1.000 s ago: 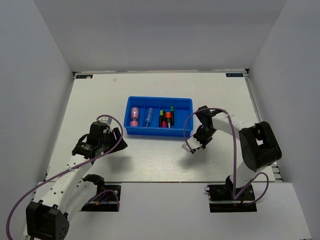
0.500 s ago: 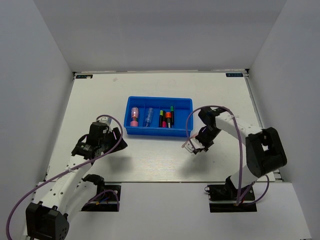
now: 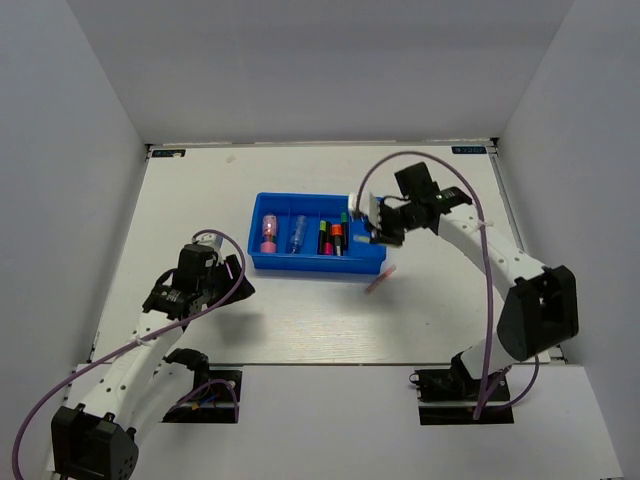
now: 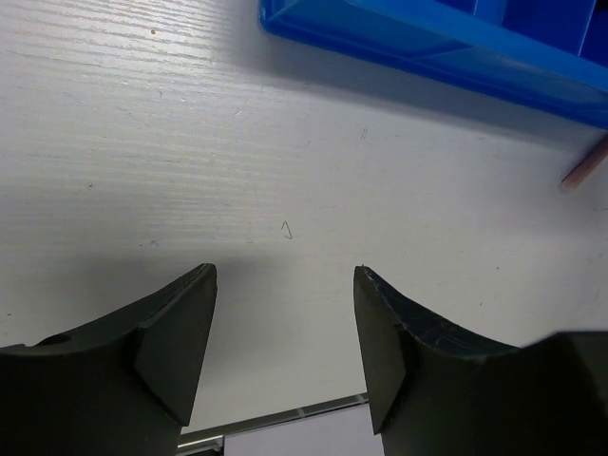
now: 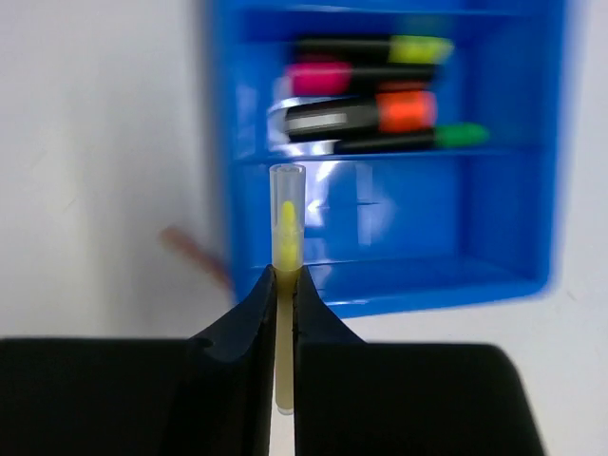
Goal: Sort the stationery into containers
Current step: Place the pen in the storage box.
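Note:
The bright-blue tray [image 3: 262,262] lies mid-table. It holds a pink tube [image 3: 269,233], a clear-blue tube [image 3: 297,233] and several black markers [image 3: 333,238]. My right gripper [image 3: 372,226] hovers over the tray's right end. In the right wrist view it [image 5: 287,275] is shut on a thin pale-yellow stick [image 5: 287,223] with a clear tip, held above the tray's empty right compartment [image 5: 399,209]. The markers [image 5: 380,109] lie one compartment further on. My left gripper [image 3: 236,282] is open and empty over bare table left of the tray, its fingers [image 4: 180,323] spread wide.
A thin pink stick [image 3: 381,279] lies loose on the table just off the tray's front right corner. It also shows in the right wrist view [image 5: 195,255] and in the left wrist view [image 4: 583,169]. White walls enclose the table on three sides.
My right arm has swung from the table near the tray's front right corner up and back over the tray's right end, carrying the pale stick. The left arm has not moved.

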